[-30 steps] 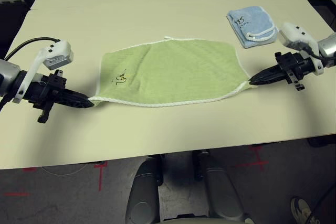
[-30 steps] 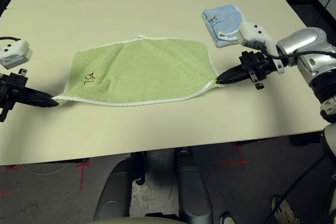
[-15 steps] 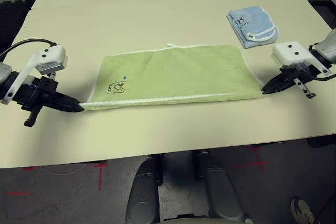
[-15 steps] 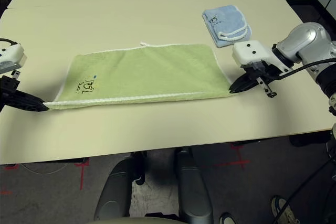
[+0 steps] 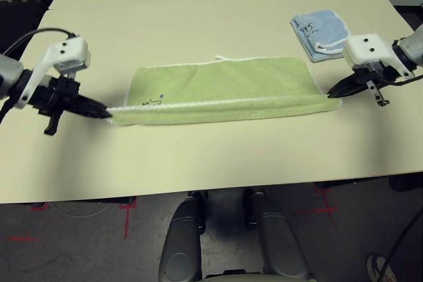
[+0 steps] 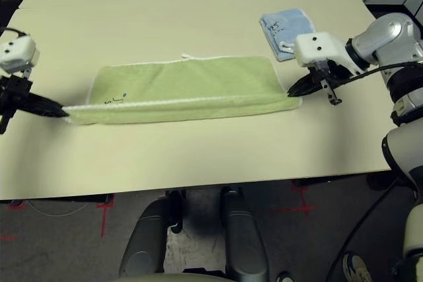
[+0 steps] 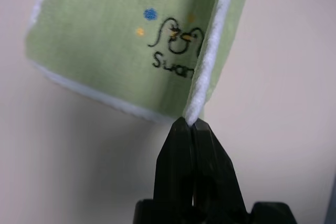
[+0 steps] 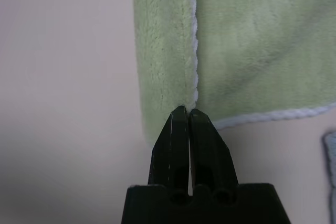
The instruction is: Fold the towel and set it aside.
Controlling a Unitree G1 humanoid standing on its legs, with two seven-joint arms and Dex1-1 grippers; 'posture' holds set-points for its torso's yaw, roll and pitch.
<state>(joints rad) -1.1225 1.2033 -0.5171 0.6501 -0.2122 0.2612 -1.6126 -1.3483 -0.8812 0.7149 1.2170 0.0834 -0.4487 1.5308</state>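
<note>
The light green towel [image 5: 225,87] lies stretched across the middle of the table as a long, narrow strip. Its front part is doubled over the back part, and the white-edged hem runs along the strip. My left gripper [image 5: 106,113] is shut on the towel's left corner, pinching the white edging [image 7: 207,77] beside the dark logo [image 7: 176,45], which the folded layer partly covers. My right gripper [image 5: 330,94] is shut on the right corner, where the hem [image 8: 195,51] meets its fingertips. Both held corners sit just above the tabletop.
A small folded light blue cloth [image 5: 320,31] lies at the back right, just beyond my right gripper. The beige table [image 5: 198,11] stretches far behind the towel. Its front edge [image 5: 218,189] runs well below the strip.
Both grippers have carried the towel's front hem away from me, over the cloth. The towel has gone from a spread sheet to a narrower doubled strip, and the logo is now half covered.
</note>
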